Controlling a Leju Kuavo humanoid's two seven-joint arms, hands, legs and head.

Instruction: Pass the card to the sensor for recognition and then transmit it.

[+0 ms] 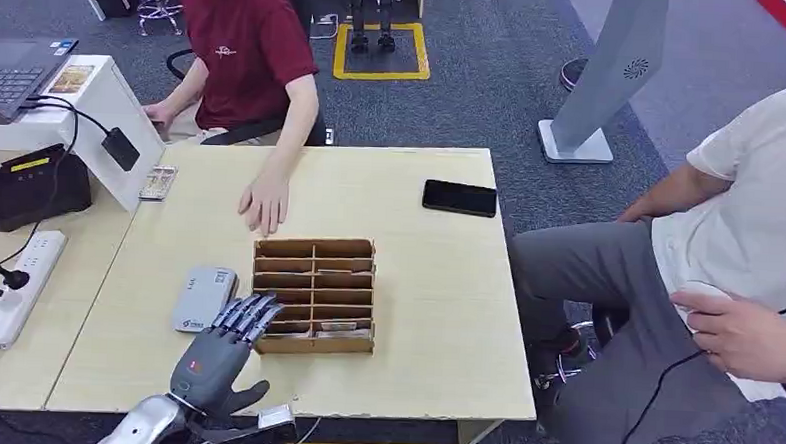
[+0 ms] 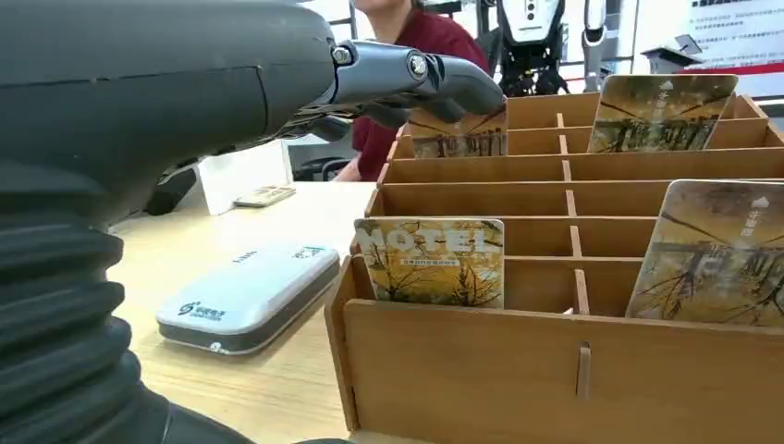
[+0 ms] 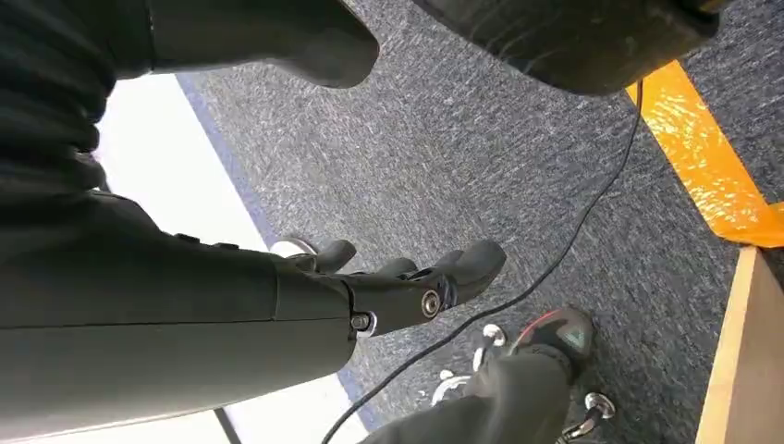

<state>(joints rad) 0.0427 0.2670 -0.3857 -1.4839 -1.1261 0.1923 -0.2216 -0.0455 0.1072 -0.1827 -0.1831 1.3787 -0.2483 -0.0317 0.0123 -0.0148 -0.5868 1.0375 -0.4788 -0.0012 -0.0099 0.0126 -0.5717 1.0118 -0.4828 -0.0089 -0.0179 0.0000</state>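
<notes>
A wooden slotted card box point(image 1: 314, 294) stands mid-table; up close the card box point(image 2: 555, 361) holds several hotel cards with autumn-tree prints, one card point(image 2: 431, 262) in the front near slot reading "MOTEL". My left hand point(image 1: 225, 350) hovers at the box's front left corner, fingers stretched flat toward it and holding nothing; in the left wrist view its fingers point(image 2: 416, 76) reach over the box. A grey-white card reader point(image 1: 204, 298) lies just left of the box, the same reader point(image 2: 250, 296) beside the box wall. My right hand point(image 3: 398, 282) hangs above carpet, fingers apart, empty.
A person in a red shirt point(image 1: 242, 40) sits across, one hand point(image 1: 265, 201) resting on the table behind the box. Another person point(image 1: 738, 257) sits at the right. A black phone point(image 1: 459, 197) lies far right; a power strip point(image 1: 21, 284) and black terminal point(image 1: 32, 184) sit left.
</notes>
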